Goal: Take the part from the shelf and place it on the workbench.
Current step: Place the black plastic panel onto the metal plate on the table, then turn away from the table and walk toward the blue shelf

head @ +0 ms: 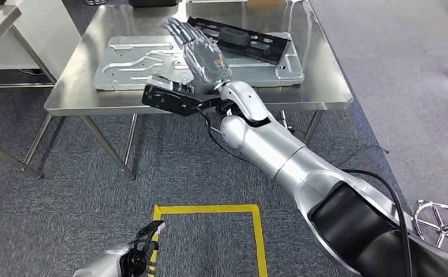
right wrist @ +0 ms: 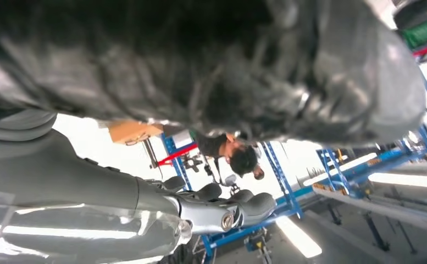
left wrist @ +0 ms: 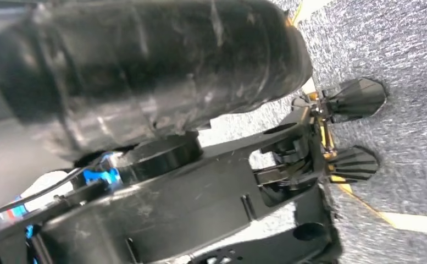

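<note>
On the steel workbench lies a grey metal tray plate, and the black part rests across its far right corner. Right hand hovers above the plate beside the part, fingers spread and straight, holding nothing. Left hand hangs low over grey carpet by a yellow floor marking; its fingers are apart. Right wrist view adds blue racking and a person in dark clothing. Left wrist view adds dark fingertips above the carpet.
</note>
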Controlling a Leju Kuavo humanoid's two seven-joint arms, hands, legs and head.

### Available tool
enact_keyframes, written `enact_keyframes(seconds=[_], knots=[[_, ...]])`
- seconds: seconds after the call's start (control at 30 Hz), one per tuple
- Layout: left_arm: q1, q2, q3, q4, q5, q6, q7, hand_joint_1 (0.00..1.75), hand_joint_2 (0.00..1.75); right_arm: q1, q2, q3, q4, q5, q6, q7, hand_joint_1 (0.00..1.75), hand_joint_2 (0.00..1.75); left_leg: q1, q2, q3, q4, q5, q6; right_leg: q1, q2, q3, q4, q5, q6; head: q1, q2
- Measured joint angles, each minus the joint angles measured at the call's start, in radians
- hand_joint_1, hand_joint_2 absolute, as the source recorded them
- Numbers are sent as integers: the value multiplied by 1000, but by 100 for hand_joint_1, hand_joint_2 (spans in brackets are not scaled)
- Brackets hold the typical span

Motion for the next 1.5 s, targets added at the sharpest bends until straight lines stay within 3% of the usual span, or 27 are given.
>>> enact_keyframes(seconds=[0.07, 0.1, 0.17, 0.23, 0.27, 0.3, 0.37, 0.4, 0.47, 0.53, 0.57, 0.63, 0.7, 0.73, 0.77, 0.8, 0.9, 0.97, 1.03, 1.1, 1.13, 1.2, 1.27, 1.3, 1.33, 1.43, 1.5], knots=[[2, 5, 0, 2, 13, 40, -16, 0, 0, 0, 1, 1, -3, -1, 3, 8, 0, 0, 3, -1, -14, 20, -22, -11, -2, -2, -8, -5, 14, -17, -2, 0], [3, 7, 0, 3, 19, 59, -24, 0, 0, 0, 2, 2, -5, -1, 4, 13, 0, 0, 5, -1, -28, 54, -53, -16, -3, -4, -15, -8, 22, -26, -3, 0], [5, 9, 0, 4, 30, 90, -39, 0, 0, 1, 3, 5, -12, -1, 9, 21, 0, 0, 9, 0, -68, 174, -136, -25, -2, -4, -32, -7, 36, -34, -5, 0], [9, 10, 0, 4, 38, 116, -52, 0, 0, 4, 3, 8, -17, -2, 15, 30, 0, 0, 10, 0, -88, 271, -173, -28, 0, -3, -50, -7, 50, -35, -5, 0], [10, 10, 0, 4, 40, 126, -57, 0, 0, 6, 3, 10, -21, -2, 16, 34, 0, 0, 10, 0, -75, 271, -163, -28, 1, -2, -59, -6, 56, -35, -5, 0], [11, 11, 0, 4, 42, 137, -61, 0, 0, 8, 2, 12, -25, -2, 17, 38, 0, 0, 9, 0, -44, 235, -141, -25, 2, -1, -67, -5, 62, -33, -5, 0], [11, 12, 0, 5, 45, 163, -76, 0, 0, 9, 1, 14, -35, -2, 16, 45, 0, 0, 7, -2, 51, 102, -107, -15, 3, 1, -78, -5, 73, -28, -5, 0], [10, 13, 0, 5, 49, 185, -90, 0, 0, 9, 0, 15, -39, -2, 16, 48, 0, 0, 4, -3, 88, 44, -103, -9, 4, 0, -81, -6, 78, -23, -5, 0], [8, 13, 0, 5, 69, 249, -138, 0, 0, 11, -3, 15, -48, -2, 15, 56, 0, 0, -3, -4, 116, -7, -109, 0, 3, 0, -85, -10, 90, -13, -4, 0], [7, 10, 1, 5, 92, 315, -201, 0, 0, 19, -8, 15, -56, -1, 15, 64, 0, 0, -3, -2, 112, -20, -94, 12, 2, 0, -87, -14, 97, -1, -4, 0], [6, 8, 1, 5, 99, 339, -234, 0, 0, 23, -12, 15, -61, -1, 15, 67, 0, 0, 0, 0, 110, -27, -85, 20, 3, 1, -93, -4, 85, 3, -3, 0], [-1, 4, 2, 5, 106, 368, -287, 0, 0, 30, -22, 15, -68, -1, 14, 71, 0, 0, 4, 4, 99, -38, -65, 33, 3, 1, -125, 76, 20, 10, 0, 0], [-8, 4, 2, 5, 109, 383, -313, 0, 0, 40, -29, 15, -75, -1, 14, 73, 0, 0, 3, 4, 80, -36, -53, 37, 3, 1, -169, 207, -55, 14, 1, 0], [-10, 4, 2, 5, 109, 387, -320, 0, 0, 46, -32, 15, -77, -1, 14, 73, 0, 0, 3, 4, 70, -33, -48, 37, 2, 1, -179, 250, -73, 16, 1, 0], [-11, 3, 2, 5, 109, 391, -329, 0, 0, 52, -35, 16, -80, -1, 14, 73, 0, 0, 3, 4, 61, -28, -44, 36, 1, 1, -172, 259, -72, 17, 1, 0], [-13, 3, 2, 5, 106, 395, -341, 0, 0, 55, -36, 16, -83, -1, 14, 73, 0, 0, 4, 4, 52, -22, -41, 35, -1, 1, -145, 227, -55, 18, 1, 0], [-31, 5, 2, 6, 90, 407, -382, 0, 0, 57, -37, 16, -96, -3, 14, 69, 0, 0, 4, 4, 26, 1, -37, 27, -3, 1, -36, 43, 2, 14, 0, 0], [-37, 10, 2, 6, 74, 391, -428, 0, 0, 61, -48, 17, -106, 14, 14, 100, 0, 0, 2, 4, 14, 7, -31, 16, 0, 2, -24, 8, 6, 7, -1, 0], [12, 35, 3, 5, 38, 296, -563, 0, 0, 92, -108, 13, -158, 74, 17, 226, 0, 0, 3, 4, 14, 5, -26, 5, 2, 2, -23, 3, 16, -3, -1, 0], [111, 73, 2, 5, 10, 171, -745, 0, 0, 151, -216, -11, -261, 131, 41, 361, 0, 0, 5, 3, 11, 30, -54, -2, 0, -1, -12, -9, 24, -16, -2, 0], [164, 90, 2, 5, 7, 129, -810, 0, 0, 184, -272, -32, -311, 146, 62, 394, 0, 0, 6, 3, -3, 71, -86, -5, -2, -1, -10, -14, 28, -22, -3, 0], [258, 119, 1, 6, 11, 98, -861, 0, 0, 243, -365, -77, -396, 165, 103, 411, 0, 0, 10, 3, -52, 202, -166, -12, -1, 5, -21, -14, 37, -29, -5, 0], [304, 141, 1, 8, 13, 102, -852, 0, 0, 285, -415, -97, -466, 187, 126, 415, 0, 0, 13, 3, -83, 291, -202, -16, 0, 15, -42, -9, 46, -30, -6, 0], [307, 150, 1, 8, 12, 107, -844, 0, 0, 300, -433, -101, -499, 196, 131, 419, 0, 0, 13, 3, -73, 286, -194, -16, 0, 17, -50, -6, 49, -29, -7, 0], [304, 157, 1, 8, 12, 110, -836, 0, 0, 312, -447, -105, -529, 204, 136, 423, 0, 0, 13, 3, -41, 241, -172, -13, 0, 16, -55, -4, 52, -27, -7, 0], [299, 171, 1, 8, 17, 120, -817, 0, 0, 338, -490, -126, -609, 216, 145, 438, 0, 0, 7, 3, 85, 40, -115, 2, 1, 8, -59, -4, 59, -17, -6, 0], [304, 176, 1, 7, 23, 122, -804, 0, 0, 351, -515, -140, -656, 220, 151, 447, 0, 0, 0, 2, 104, -2, -112, 7, 1, 6, -62, -8, 67, -4, -5, 0]])
